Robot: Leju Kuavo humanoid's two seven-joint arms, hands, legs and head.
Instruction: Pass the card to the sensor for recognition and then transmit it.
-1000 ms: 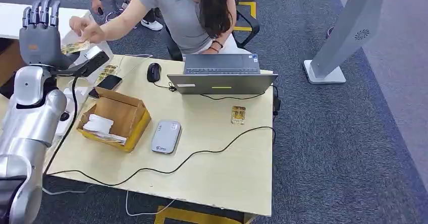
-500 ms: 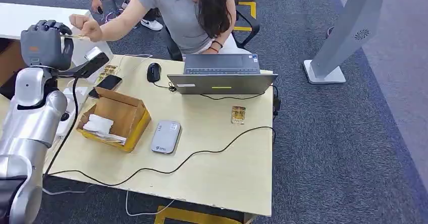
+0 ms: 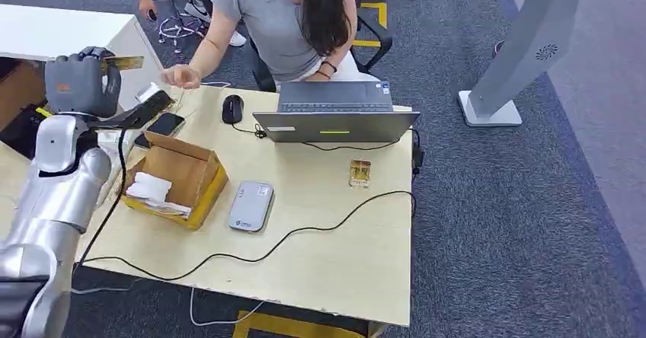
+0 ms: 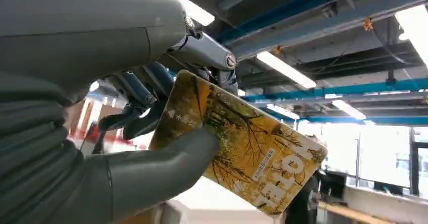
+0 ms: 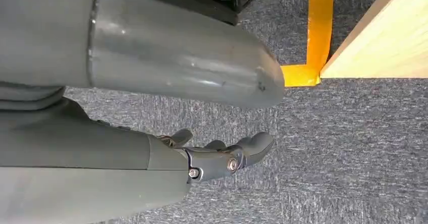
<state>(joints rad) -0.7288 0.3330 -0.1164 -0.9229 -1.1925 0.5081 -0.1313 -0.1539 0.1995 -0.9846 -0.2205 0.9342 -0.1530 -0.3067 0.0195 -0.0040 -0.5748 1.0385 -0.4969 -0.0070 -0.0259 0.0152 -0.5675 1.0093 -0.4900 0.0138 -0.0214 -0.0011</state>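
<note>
My left hand [image 3: 82, 81] is raised at the far left of the table and pinches a yellow card [image 3: 123, 63] between thumb and fingers. Up close, the card [image 4: 241, 142] shows a yellow tree picture, gripped by my left hand [image 4: 151, 113]. The grey sensor pad [image 3: 251, 205] lies flat on the table near its middle. A second yellow card [image 3: 359, 173] lies on the table in front of the laptop's right end. My right hand [image 5: 222, 158] hangs over the carpet beside the table, fingers loosely curled, holding nothing.
A person sits behind the table; their hand [image 3: 180, 75] rests near its far left corner. An open cardboard box [image 3: 174, 180], a laptop [image 3: 335, 115], a mouse [image 3: 231, 108], a phone [image 3: 164, 123] and a black cable [image 3: 305, 231] lie on the table [image 3: 335, 269].
The person handed the card over; my left hand's fingers closed on it. The person's hand let go and dropped to the table corner. My left arm shifted slightly right.
</note>
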